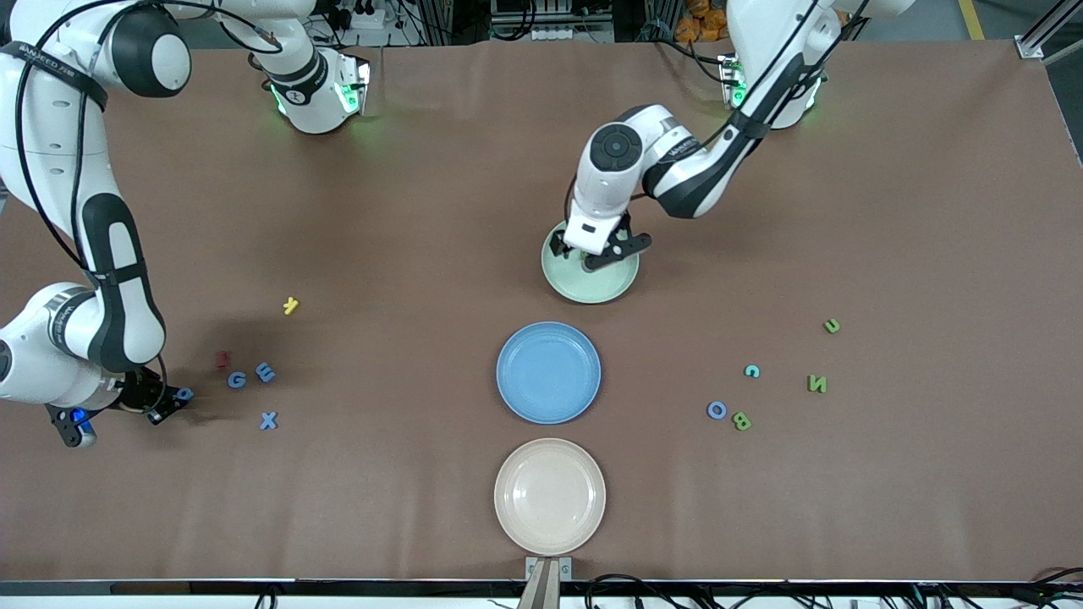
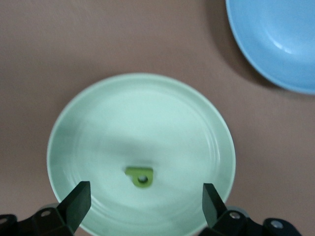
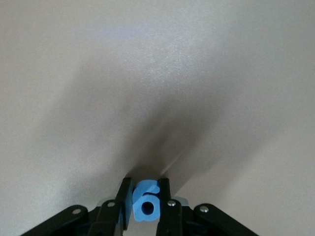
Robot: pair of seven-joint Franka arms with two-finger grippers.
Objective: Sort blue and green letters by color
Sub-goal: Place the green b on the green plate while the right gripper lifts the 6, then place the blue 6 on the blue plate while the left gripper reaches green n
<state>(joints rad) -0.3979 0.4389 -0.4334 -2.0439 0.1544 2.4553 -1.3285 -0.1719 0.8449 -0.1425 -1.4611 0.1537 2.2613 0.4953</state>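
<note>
Nearest my front camera, the cream plate (image 1: 550,496) is sitting empty-looking at the table's edge, with the blue plate (image 1: 548,372) just above it and the pale green plate (image 1: 590,272) farther off. I am seeing the left gripper (image 1: 598,252) hanging over the green plate, its jaws spread wide, and a green letter (image 2: 140,176) is lying in that plate between the fingers (image 2: 75,201). Toward the right arm's end, the right gripper (image 1: 161,397) is sitting low at the table, jaws pinching a blue letter (image 3: 146,202). Blue G (image 1: 237,380), E (image 1: 266,372) and X (image 1: 269,420) are lying near it, beside a dark red letter (image 1: 222,359) and a yellow letter (image 1: 290,305). Toward the left arm's end, blue O (image 1: 717,410), green B (image 1: 742,420) and green N (image 1: 816,383) are waiting.
</note>
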